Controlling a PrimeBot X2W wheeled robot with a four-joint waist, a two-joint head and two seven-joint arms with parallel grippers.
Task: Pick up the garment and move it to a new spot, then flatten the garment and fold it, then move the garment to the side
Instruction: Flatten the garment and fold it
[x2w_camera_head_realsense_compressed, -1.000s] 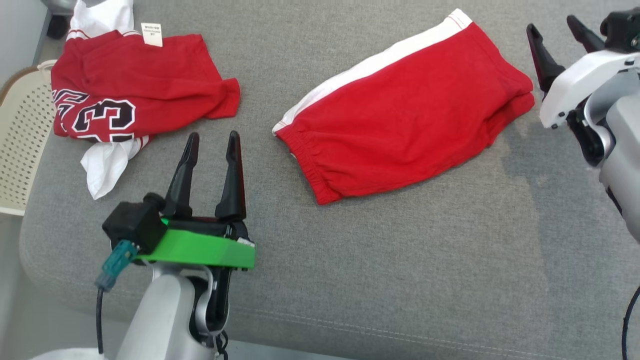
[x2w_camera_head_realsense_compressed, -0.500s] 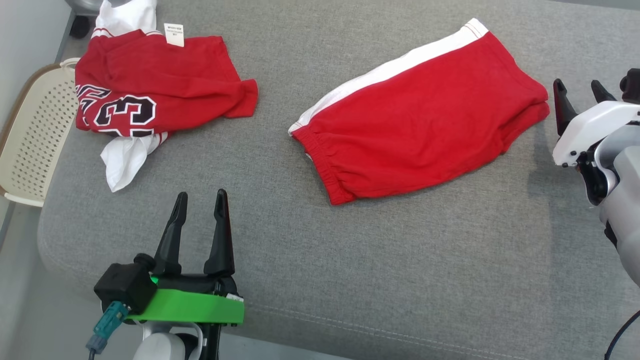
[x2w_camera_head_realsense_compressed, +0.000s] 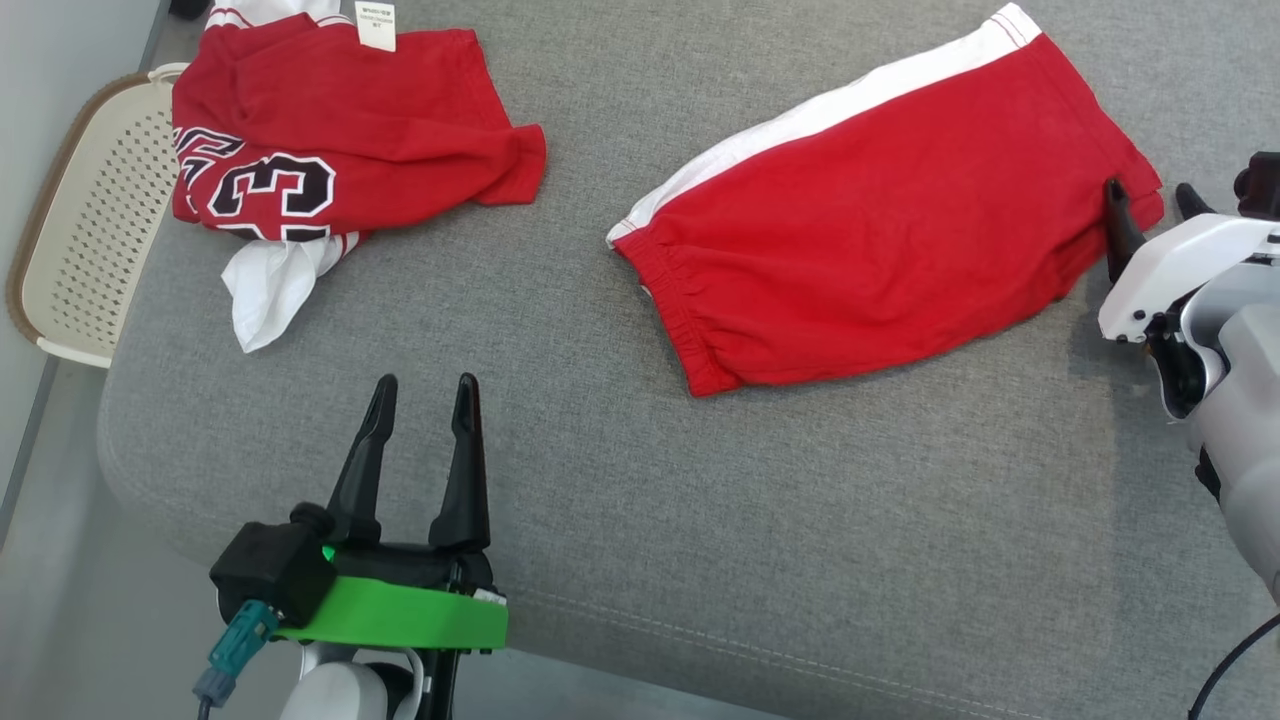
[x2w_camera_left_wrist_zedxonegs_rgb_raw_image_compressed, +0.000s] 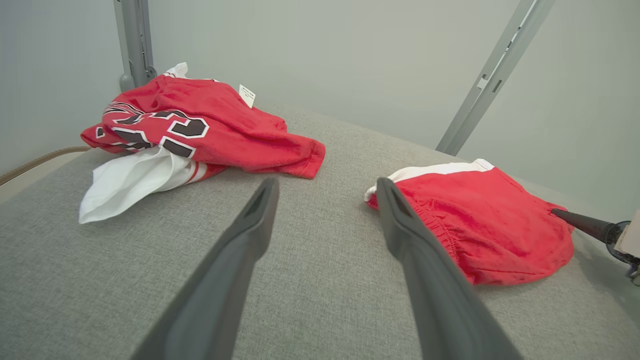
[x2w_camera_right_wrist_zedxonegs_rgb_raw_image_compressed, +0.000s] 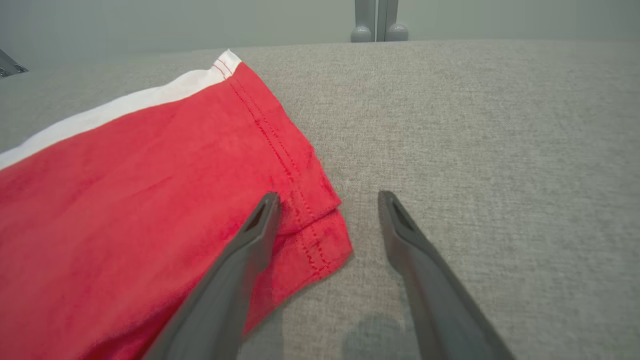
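Head view: folded shorts (x2w_camera_head_realsense_compressed: 880, 230) lie diagonally, waistband (x2w_camera_head_realsense_compressed: 668, 305) pointing lower-left.

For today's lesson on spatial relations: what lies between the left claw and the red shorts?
Nothing: the stretch between the left claw and the red shorts is bare grey cushion, as the head view and left wrist view both show.

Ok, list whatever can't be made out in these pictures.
Red jersey: head view's top edge cuts off its upper end; folds hide part of the number.
Jersey label: print too small to read in head view.
Right gripper: right wrist view cannot settle whether the finger over the red shorts touches the hem.
Perforated basket: the grey cushion hides one side in head view.
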